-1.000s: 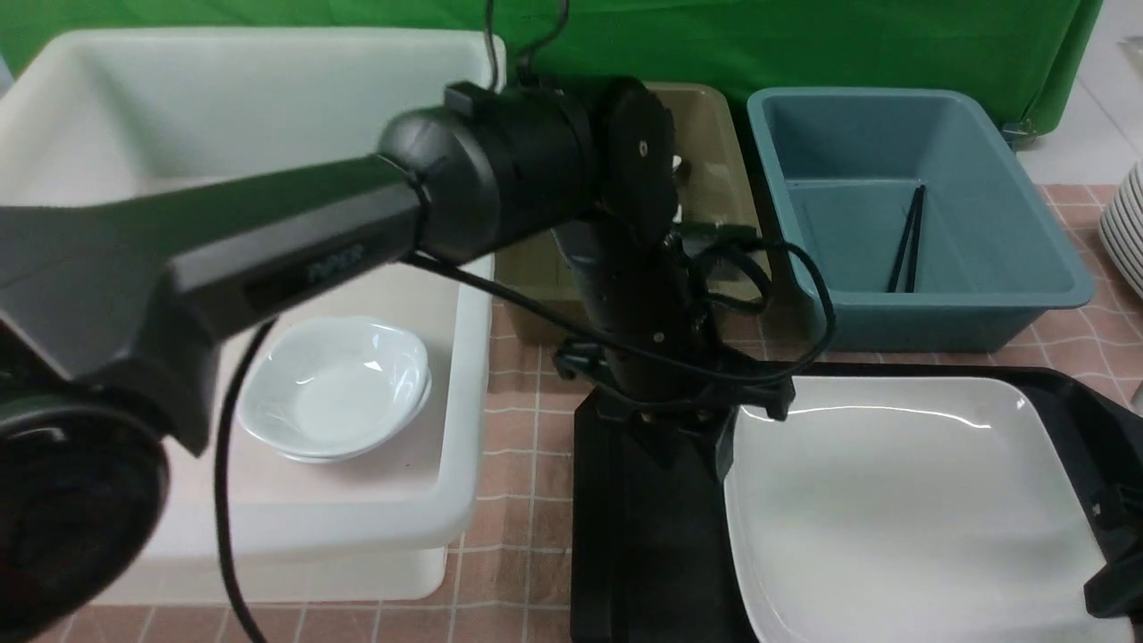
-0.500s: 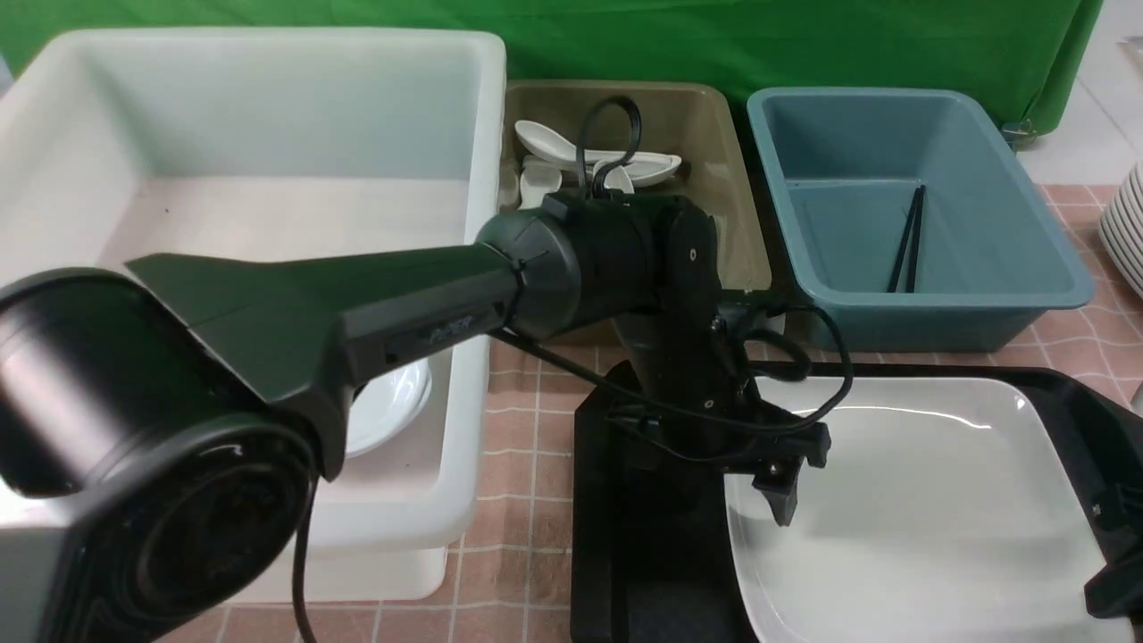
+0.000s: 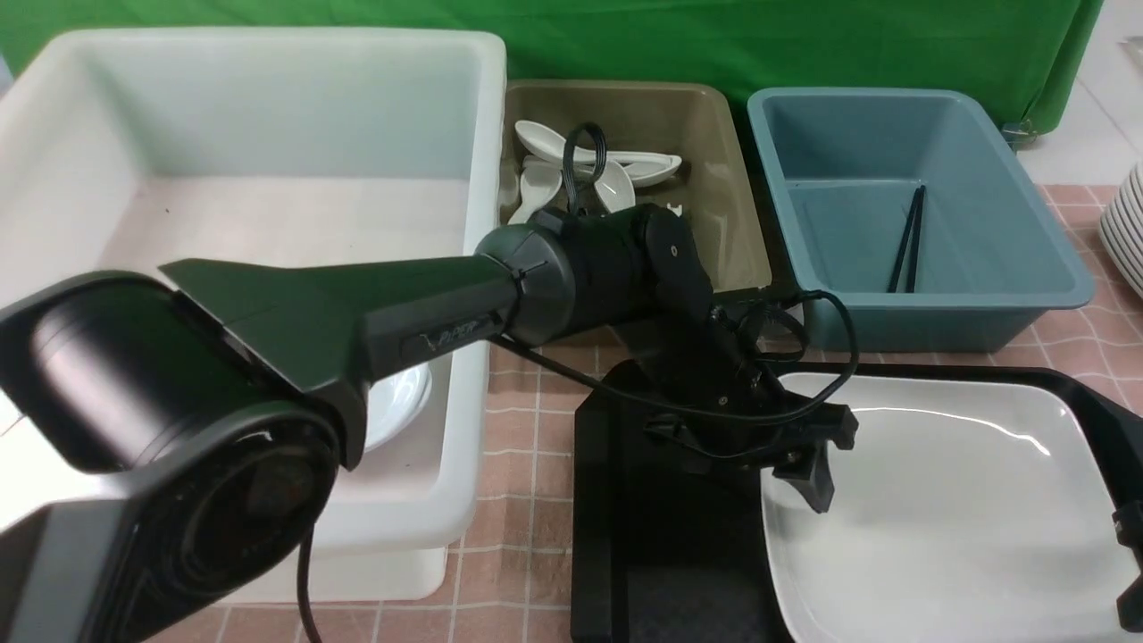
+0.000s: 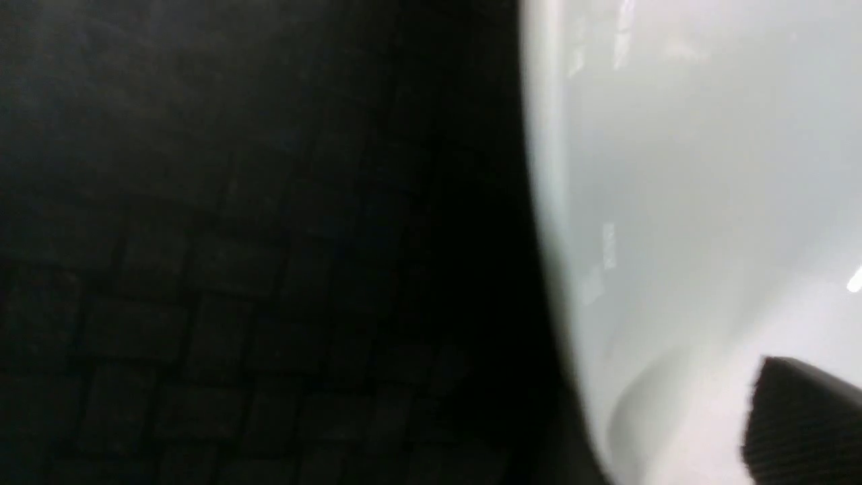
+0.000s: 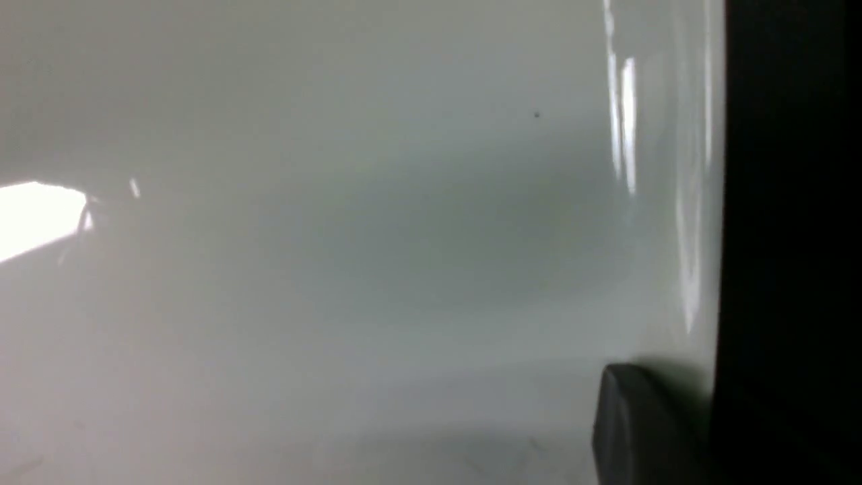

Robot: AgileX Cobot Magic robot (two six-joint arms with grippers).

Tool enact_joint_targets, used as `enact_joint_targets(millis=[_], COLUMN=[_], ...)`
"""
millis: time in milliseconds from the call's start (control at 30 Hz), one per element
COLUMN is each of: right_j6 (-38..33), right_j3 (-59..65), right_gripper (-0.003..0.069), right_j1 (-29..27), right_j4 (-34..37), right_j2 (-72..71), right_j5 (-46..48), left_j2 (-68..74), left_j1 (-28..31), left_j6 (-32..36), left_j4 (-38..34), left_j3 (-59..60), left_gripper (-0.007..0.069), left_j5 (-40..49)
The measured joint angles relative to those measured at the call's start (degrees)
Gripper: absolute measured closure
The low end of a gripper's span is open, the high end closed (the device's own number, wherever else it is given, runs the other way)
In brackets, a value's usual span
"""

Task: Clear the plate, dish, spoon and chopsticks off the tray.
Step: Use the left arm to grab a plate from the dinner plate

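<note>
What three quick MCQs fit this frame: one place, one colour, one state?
1. The chopsticks lie in: A the white bin; B the blue bin; C the olive bin.
2. The tray under the plate is: A black; B olive; C blue.
3. The plate's surface is: A bare; B holding a spoon; C holding chopsticks.
Answers: 1 B, the black pair rests on the blue bin's floor. 2 A, its dark textured face shows beside the plate. 3 A, no tableware lies on the white surface.
</note>
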Motion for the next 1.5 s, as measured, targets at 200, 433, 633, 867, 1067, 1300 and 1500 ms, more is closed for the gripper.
enact_joint_targets(millis=[200, 433, 633, 867, 1067, 1300, 1500], right_j6=[0.3, 0.9, 1.3, 1.3, 1.3, 0.7, -2.4], right_j3=[0.0, 0.0, 0.0, 0.0, 0.0, 0.1, 0.1], right_gripper=[0.0527, 0.0526, 0.0525, 0.0525, 0.0525, 0.0525, 0.0525], right_j1=[0.0, -0.3, 0.7, 2.8, 2.8, 3.0, 3.1], right_j4=[-1.3, -2.8, -3.2, -1.9, -2.0, -1.4, 2.7], right_j2=[0.0, 0.0, 0.0, 0.0, 0.0, 0.1, -3.6], right_j5=[-0.1, 0.3, -0.3, -0.8, -0.7, -0.6, -1.0], left_j2=[0.8, 1.4, 1.4, 1.4, 1.7, 1.5, -1.4], left_j1=[0.5, 0.8, 0.8, 0.7, 0.7, 2.2, 4.7], left_j6=[-0.2, 2.6, 3.8, 4.0, 4.1, 4.5, 4.9], left_j4=[-1.1, -5.6, -6.4, -10.4, -10.5, -12.6, -13.2], left_j3=[0.2, 0.5, 0.5, 0.5, 0.5, 0.5, 0.9], left_gripper=[0.0559, 0.0564, 0.0475, 0.0205, 0.0363, 0.0447, 0.0489], left_j5=[-1.2, -2.1, -2.1, -1.9, -2.7, -0.5, 3.0])
